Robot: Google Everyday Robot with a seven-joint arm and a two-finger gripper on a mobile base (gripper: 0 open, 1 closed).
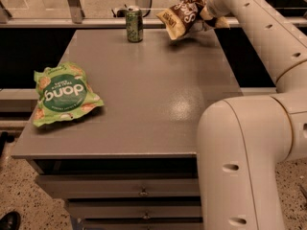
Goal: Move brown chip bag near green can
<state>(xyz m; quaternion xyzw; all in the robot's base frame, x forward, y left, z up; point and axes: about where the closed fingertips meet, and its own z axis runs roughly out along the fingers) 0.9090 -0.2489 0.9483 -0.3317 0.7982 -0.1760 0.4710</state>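
In the camera view, the end effector (207,16) pinches the right end of the crinkly dark brown chip bag (178,16). It holds the bag up in the air, just right of the small slim green can (134,26). The bag looks light, soft and easy to crush, so its end seam is the best place to hold. The smooth grey tabletop (153,104) gives room beside the can. A flat green chip bag (64,94) lies far left of the can.

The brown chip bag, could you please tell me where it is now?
In the camera view it hangs above the table's far right corner, held in the claw, just right of the green can.
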